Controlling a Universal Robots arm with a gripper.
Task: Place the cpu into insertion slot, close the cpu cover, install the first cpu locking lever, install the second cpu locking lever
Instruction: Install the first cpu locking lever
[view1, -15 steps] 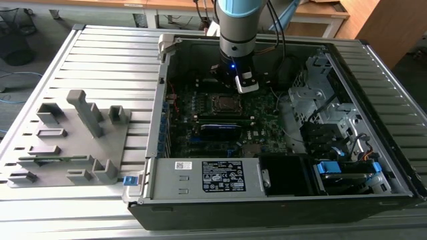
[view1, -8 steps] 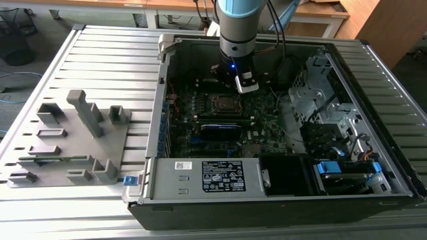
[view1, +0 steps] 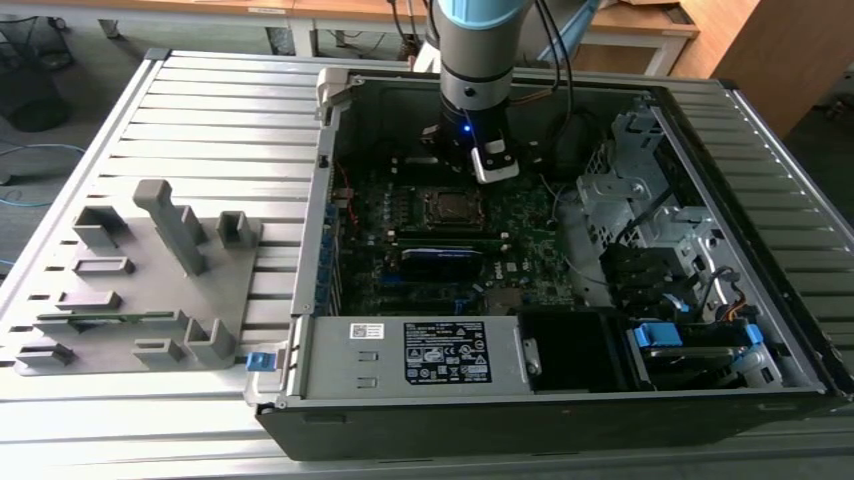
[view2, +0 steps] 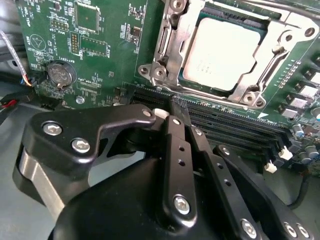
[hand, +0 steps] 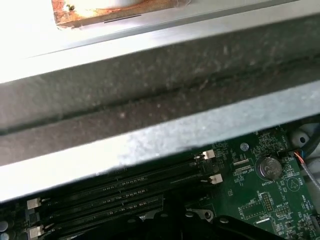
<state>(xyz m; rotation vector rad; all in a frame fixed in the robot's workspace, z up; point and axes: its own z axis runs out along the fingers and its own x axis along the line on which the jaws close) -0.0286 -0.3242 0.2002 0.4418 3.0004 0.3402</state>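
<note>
Cpu (view2: 226, 50) in insertion slot (view2: 172, 37); hand (view2: 181, 117) empty.

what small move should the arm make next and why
Probably a short shift of the end effector from over the memory slots toward the insertion slot: the cpu already lies in it with the cpu cover down around it. Whether the cover is locked down, I cannot tell.

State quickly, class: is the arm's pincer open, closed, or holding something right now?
Pincer: closed, fingers together and holding nothing, poised beside the cpu that sits in the insertion slot.
</note>
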